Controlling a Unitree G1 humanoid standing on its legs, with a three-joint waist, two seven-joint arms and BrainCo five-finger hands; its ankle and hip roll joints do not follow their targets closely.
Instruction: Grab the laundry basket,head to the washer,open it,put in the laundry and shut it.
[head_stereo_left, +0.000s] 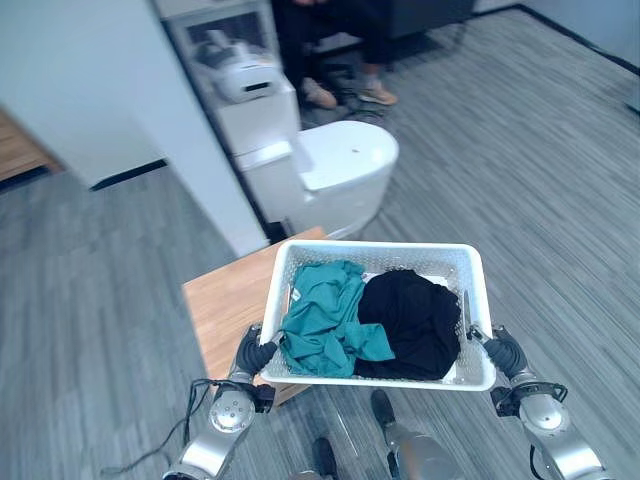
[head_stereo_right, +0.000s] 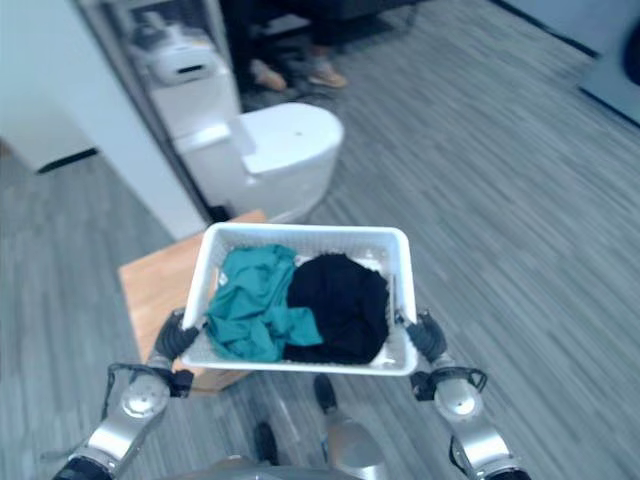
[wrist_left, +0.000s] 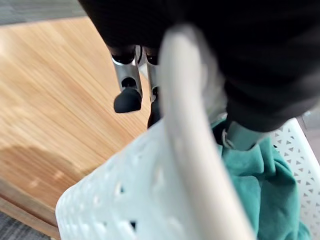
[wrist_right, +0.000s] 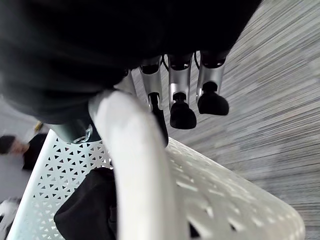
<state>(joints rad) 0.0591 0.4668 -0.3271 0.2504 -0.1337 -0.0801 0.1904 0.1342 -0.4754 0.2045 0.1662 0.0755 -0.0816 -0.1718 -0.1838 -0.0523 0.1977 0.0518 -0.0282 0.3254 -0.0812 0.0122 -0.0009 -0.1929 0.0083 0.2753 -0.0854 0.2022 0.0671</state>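
**Basket held at both ends, clear of the wooden table**

The laundry basket (head_stereo_left: 468, 262) is a white rectangular plastic tub with a rolled rim and walls perforated in a small triangular pattern. It is carried in front of the robot, above the grey striped floor (head_stereo_left: 520, 140), with its left corner over the edge of a wooden table (head_stereo_left: 225, 300) of light, straight-grained finish.

Two soft, crumpled garments are seen inside, touching: a teal cloth (head_stereo_left: 325, 315) on the left and a black cloth (head_stereo_left: 415, 320) on the right.

The left hand (head_stereo_left: 252, 352) is closed over the left rim; its dark-tipped fingers (wrist_left: 127, 97) are curled down the outer wall and its thumb sits inside against the teal cloth. The right hand (head_stereo_left: 503, 350) is wrapped over the right rim likewise, fingers (wrist_right: 182, 112) outside.

A glossy white, rounded appliance (head_stereo_left: 340, 165) stands beyond the table, beside a pale wall panel (head_stereo_left: 130, 100). A person's shoes (head_stereo_left: 350, 92) are seen further back.
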